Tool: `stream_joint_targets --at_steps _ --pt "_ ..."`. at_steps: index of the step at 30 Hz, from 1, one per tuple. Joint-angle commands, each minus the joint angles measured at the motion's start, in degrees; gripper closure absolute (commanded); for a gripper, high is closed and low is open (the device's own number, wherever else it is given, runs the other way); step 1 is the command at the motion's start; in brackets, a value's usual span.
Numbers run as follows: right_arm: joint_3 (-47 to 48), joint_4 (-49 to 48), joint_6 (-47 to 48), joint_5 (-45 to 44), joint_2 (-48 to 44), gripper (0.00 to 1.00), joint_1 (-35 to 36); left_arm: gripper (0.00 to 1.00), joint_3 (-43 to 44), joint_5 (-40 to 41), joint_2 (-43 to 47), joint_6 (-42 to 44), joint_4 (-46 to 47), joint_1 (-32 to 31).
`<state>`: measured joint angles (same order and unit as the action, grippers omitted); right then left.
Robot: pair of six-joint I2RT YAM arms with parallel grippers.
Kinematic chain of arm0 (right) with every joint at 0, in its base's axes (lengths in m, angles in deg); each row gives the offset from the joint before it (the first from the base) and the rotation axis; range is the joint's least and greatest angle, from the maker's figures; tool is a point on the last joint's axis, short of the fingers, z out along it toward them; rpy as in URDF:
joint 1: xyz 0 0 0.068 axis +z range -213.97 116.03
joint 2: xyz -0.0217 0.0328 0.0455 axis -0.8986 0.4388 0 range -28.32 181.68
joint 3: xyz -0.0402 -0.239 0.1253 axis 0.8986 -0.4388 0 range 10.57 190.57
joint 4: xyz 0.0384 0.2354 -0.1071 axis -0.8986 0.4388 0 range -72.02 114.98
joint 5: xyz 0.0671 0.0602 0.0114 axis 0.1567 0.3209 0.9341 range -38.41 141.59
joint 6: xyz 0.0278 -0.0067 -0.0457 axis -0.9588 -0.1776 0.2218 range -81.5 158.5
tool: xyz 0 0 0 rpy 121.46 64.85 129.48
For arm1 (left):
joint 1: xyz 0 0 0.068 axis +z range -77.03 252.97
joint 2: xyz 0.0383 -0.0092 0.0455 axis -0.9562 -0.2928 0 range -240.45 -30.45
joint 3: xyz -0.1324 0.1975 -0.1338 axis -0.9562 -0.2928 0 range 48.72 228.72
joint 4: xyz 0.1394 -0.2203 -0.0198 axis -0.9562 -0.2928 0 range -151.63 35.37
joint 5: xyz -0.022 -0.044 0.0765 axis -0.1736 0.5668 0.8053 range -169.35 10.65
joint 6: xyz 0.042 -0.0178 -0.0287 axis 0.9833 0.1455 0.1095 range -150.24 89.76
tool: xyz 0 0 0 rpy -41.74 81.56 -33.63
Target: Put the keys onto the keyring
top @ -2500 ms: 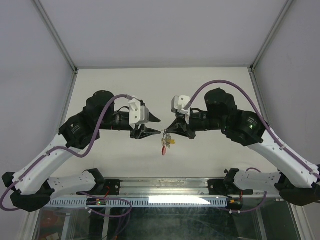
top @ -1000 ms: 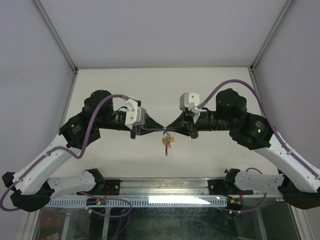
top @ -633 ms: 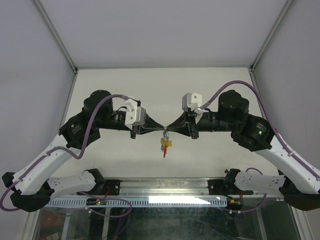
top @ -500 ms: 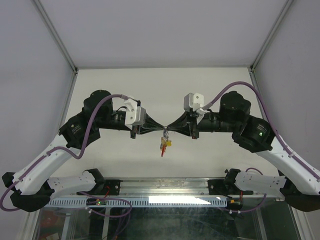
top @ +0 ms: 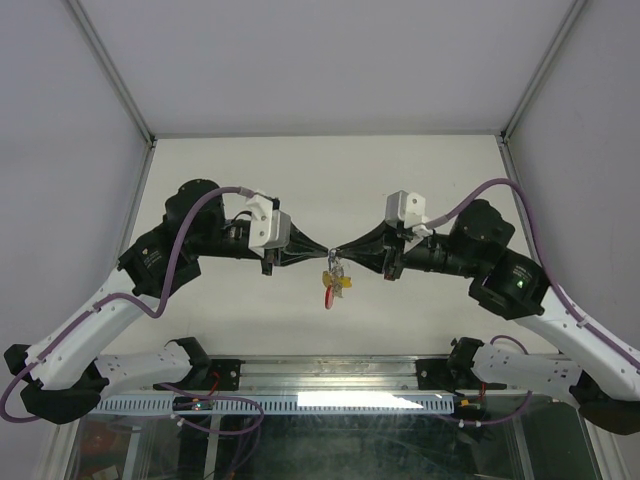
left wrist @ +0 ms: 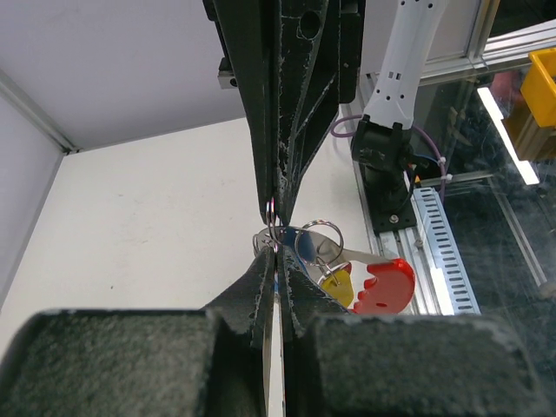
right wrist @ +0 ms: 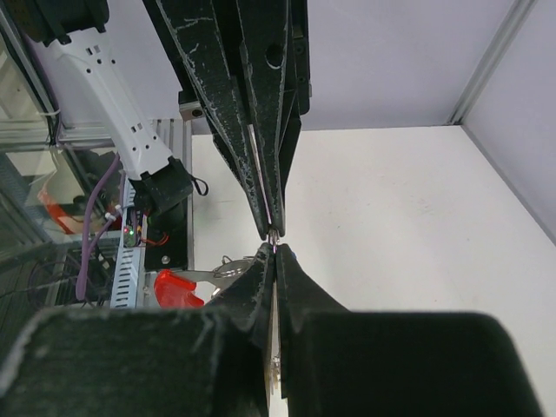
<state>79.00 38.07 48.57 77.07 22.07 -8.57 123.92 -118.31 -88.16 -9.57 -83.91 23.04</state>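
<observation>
Silvery wire of the keyring [top: 335,263] is sitting at the centre of the top view, exactly where the two grippers are meeting tip to tip above the pale table [top: 250,170]. Two arms are reaching in, one from each side of the frame.

Keys are hanging just under that meeting point. One red key [top: 328,297] is dangling lowest, and one yellow key [top: 343,283] is hanging just above and to the right of it.

The left gripper [top: 322,257] is pinching its fingers together with only a hairline slit between them, and the keyring is caught at their very tips. The right gripper [top: 347,258] is doing the same from the opposite side, its narrow fingers nipping the wire.

In the left wrist view, two wire loops are showing. A small one is lying between the opposing fingertips at mid-frame, and a wider one is lying just right of them. Whether they are turns of one ring cannot be told. The red and yellow heads are lying lower right of the fingertips, touching each other.
</observation>
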Motion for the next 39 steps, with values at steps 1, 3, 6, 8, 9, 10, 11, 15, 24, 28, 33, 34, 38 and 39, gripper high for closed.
stream_joint_targets --at_steps 1,3,6,8,9,10,11,15,24,28,33,34,38,39 --pt "-1.8 -12.1 -2.5 -4.7 -2.6 1.0 0.3 1.0 0.1 -0.4 1.2 -1.2 4.4 -0.5" --pt "-3.3 -14.4 -3.3 -5.6 -3.1 1.0 0.2 1.0 0.0 -0.8 1.2 -1.6 5.2 -0.4" --pt "-5.4 -17.7 -4.5 -6.8 -3.9 1.0 0.2 1.0 -0.1 -1.3 1.1 -2.0 5.9 -0.5" --pt "-6.7 -19.6 -5.3 -7.5 -4.4 1.0 0.2 1.0 -0.2 -1.4 1.0 -2.2 6.1 -0.5" --pt "-7.1 -20.7 -5.7 -7.8 -4.6 1.0 0.2 1.0 -0.2 -1.5 1.1 -2.3 6.2 -0.5" --pt "-7.8 -21.5 -6.0 -8.0 -4.7 1.0 0.2 1.0 -0.3 -1.4 1.1 -2.3 6.2 -0.5" --pt "-8.2 -22.4 -6.3 -8.2 -4.8 1.0 0.2 1.0 -0.3 -1.4 1.1 -2.4 6.3 -0.4" --pt "-9.5 -24.6 -6.9 -9.0 -5.2 1.0 0.2 1.0 -0.3 -1.2 1.1 -2.4 6.3 -0.4" --pt "-11.1 -28.2 -7.3 -11.5 -6.3 1.0 0.2 1.0 -0.4 -1.1 1.3 -2.4 6.3 -0.5" --pt "-11.8 -29.4 -7.6 -12.6 -6.4 1.0 0.2 1.0 -0.3 -1.1 1.3 -2.4 6.3 -0.4" --pt "-13.0 -32.1 -8.2 -13.5 -6.3 1.0 0.3 1.0 -0.3 -1.2 1.3 -2.5 6.6 -0.4" --pt "-13.3 -32.8 -8.3 -13.8 -6.2 1.0 0.2 1.0 -0.3 -1.2 1.3 -2.5 6.6 -0.4" --pt "-14.5 -35.8 -9.3 -14.2 -5.8 1.0 0.3 1.0 -0.5 -1.3 1.5 -3.1 7.4 -0.5" --pt "-14.8 -36.6 -9.6 -14.0 -5.7 1.0 0.2 1.0 -0.5 -1.3 1.5 -3.1 7.7 -0.4"
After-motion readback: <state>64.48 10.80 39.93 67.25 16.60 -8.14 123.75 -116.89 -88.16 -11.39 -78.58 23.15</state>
